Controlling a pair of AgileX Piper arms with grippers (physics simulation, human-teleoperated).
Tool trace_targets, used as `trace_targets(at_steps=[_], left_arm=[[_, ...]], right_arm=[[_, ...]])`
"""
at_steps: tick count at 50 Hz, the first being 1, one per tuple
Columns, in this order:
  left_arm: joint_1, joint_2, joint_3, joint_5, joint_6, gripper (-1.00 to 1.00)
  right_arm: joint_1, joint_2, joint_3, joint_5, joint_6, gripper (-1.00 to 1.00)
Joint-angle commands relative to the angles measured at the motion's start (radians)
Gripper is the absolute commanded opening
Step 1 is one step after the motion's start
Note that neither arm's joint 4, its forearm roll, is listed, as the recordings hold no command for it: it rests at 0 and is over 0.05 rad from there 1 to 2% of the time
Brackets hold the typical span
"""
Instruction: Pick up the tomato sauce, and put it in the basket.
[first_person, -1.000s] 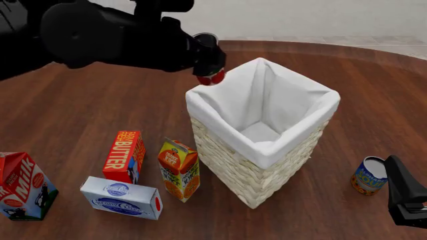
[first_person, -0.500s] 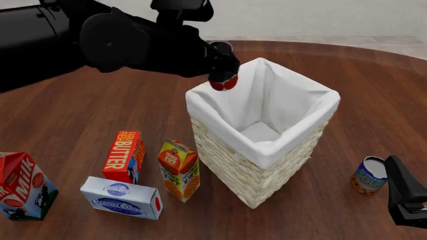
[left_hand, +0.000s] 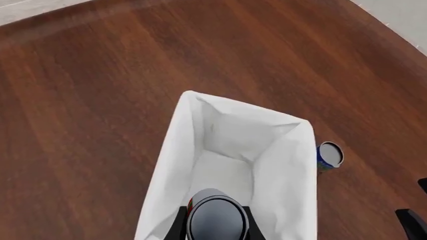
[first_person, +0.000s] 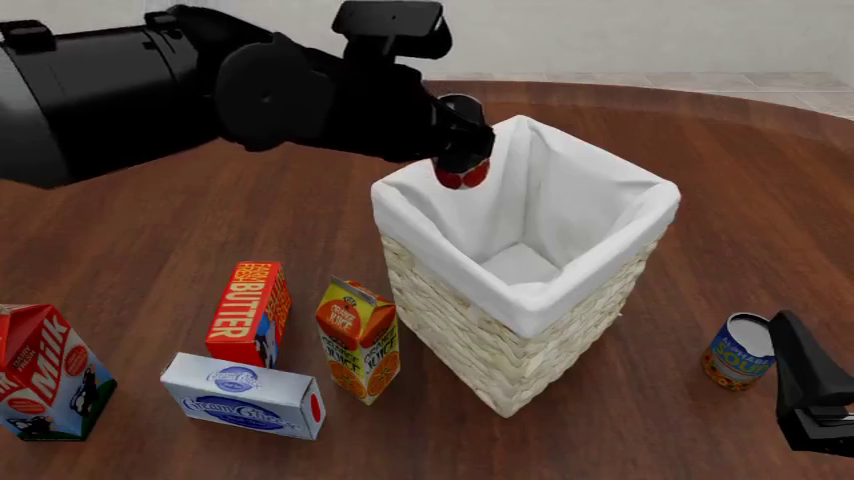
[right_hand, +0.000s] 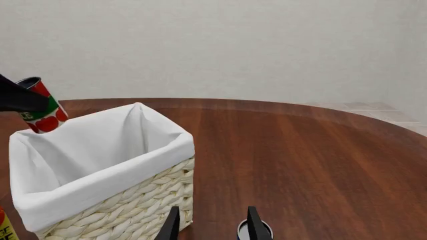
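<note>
The basket (first_person: 523, 270) is seen standing upright on the wooden table (first_person: 160, 220); only bare white cloth lining shows on its inner walls and floor. The tomato sauce (first_person: 463, 172) is held tilted above the basket's left rim, over the opening and clear of the lining, clamped between the fingers of the left gripper (first_person: 465, 140). In the left wrist view the can's silver top is seen directly over the lined interior. The right gripper (right_hand: 210, 222) is seen low near the table's right side, fingers parted and empty, just beside a blue-and-orange can (first_person: 738, 350). Four cartons are noted left of the basket: milk (first_person: 47, 372), butter (first_person: 250, 313), cream cheese (first_person: 244, 395), orange juice (first_person: 358, 339). A pale wall (right_hand: 233, 45) backs the table.
</note>
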Motion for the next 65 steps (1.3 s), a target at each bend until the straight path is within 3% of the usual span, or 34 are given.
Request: trace_targets(at_steps=[1, 65], left_arm=[[-0.003, 0.029, -0.019, -0.005, 0.026, -1.0], [-0.026, 0.2, -0.08, -0.045, 0.025, -1.0]], right_arm=[[0.0, -0.004, 0.0, 0.004, 0.001, 1.0], [0.0, -0.004, 0.0, 0.004, 0.001, 1.0]])
